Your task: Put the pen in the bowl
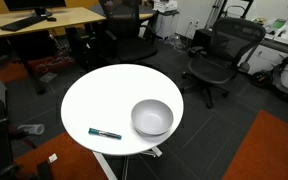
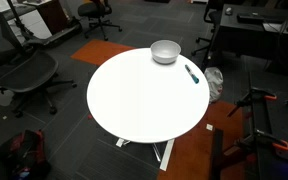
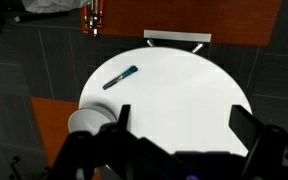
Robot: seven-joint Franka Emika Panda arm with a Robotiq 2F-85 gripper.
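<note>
The gripper (image 3: 184, 138) is held apart; the pen (image 3: 120, 77) near the bowl (image 3: 87, 121) could be rolled away if nudged

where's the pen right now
In an exterior view, the pen lies flat on the white table near its edge, beside the bowl, not in it.

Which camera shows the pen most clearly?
The wrist view: the pen lies whole and largest there, seen from above on the table. In both exterior views the pen is whole too, but smaller, beside the bowl.
</note>
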